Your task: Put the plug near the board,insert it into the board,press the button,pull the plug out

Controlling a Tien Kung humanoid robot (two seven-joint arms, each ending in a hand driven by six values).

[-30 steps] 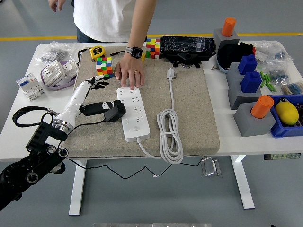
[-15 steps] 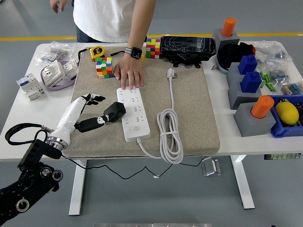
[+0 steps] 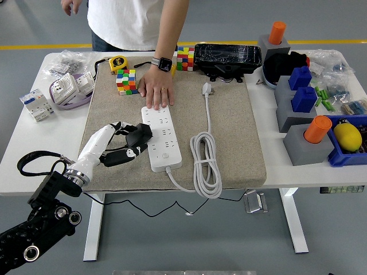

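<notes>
A white power strip (image 3: 162,138) lies lengthwise on the tan mat (image 3: 229,132). A black plug (image 3: 139,136) with a thin black cable sits against the strip's left edge, about halfway along. My left hand (image 3: 127,141) comes in from the lower left, its fingers curled round the plug with the thumb below it. A person's hand (image 3: 156,89), with a watch on the wrist, presses flat on the strip's far end. My right arm is out of view.
The strip's white cord (image 3: 206,163) lies coiled to its right, its plug end (image 3: 207,89) further back. Two colour cubes (image 3: 127,81) (image 3: 184,58), a tape measure (image 3: 117,63) and a black case (image 3: 227,56) line the back. Grey blocks (image 3: 307,143) and a blue bin (image 3: 350,152) stand at the right.
My left forearm swung down and left, then came back towards the strip. The fingers that were spread are now curled over the plug. The plug stays at the strip's left edge.
</notes>
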